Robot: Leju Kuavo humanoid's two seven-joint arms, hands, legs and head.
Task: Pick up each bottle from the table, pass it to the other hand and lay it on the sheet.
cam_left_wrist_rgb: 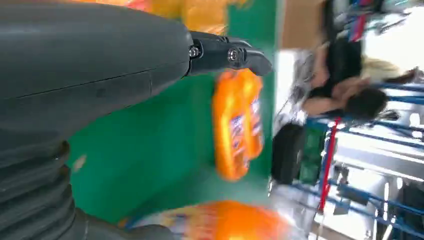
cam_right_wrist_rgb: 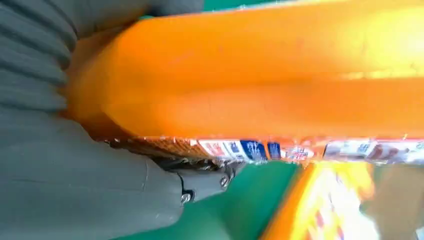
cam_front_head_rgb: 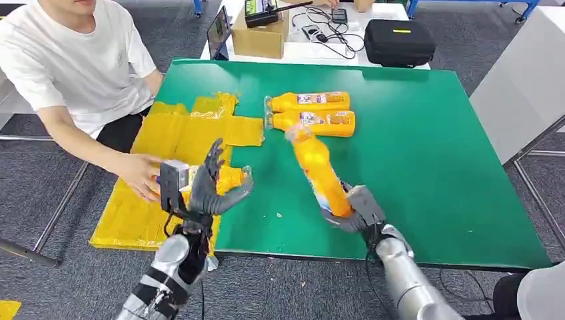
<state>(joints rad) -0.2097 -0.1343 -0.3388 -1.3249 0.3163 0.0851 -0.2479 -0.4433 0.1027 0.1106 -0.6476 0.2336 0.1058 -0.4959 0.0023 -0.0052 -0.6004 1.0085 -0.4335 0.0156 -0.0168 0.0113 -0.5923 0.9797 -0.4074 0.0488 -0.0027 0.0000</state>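
Observation:
My right hand [cam_front_head_rgb: 353, 208] grips an orange bottle [cam_front_head_rgb: 318, 168] by its base and holds it above the green table [cam_front_head_rgb: 426, 147], cap tilted away toward the far left; the same bottle [cam_right_wrist_rgb: 260, 75] shows close up in the right wrist view. Two more orange bottles [cam_front_head_rgb: 312, 112] lie side by side at the table's middle back, also seen as bottles [cam_left_wrist_rgb: 237, 122] in the left wrist view. My left hand [cam_front_head_rgb: 214, 183] hovers open, fingers spread, over the yellow sheet [cam_front_head_rgb: 180, 140]. Behind it lies another orange bottle [cam_front_head_rgb: 226, 179] on the sheet.
A person in a white shirt sits at the left, one hand [cam_front_head_rgb: 138, 175] holding the base end of the lying bottle. A cardboard box [cam_front_head_rgb: 261, 35], cables and a black case [cam_front_head_rgb: 398, 41] stand on a white table beyond. The green table's right half is bare.

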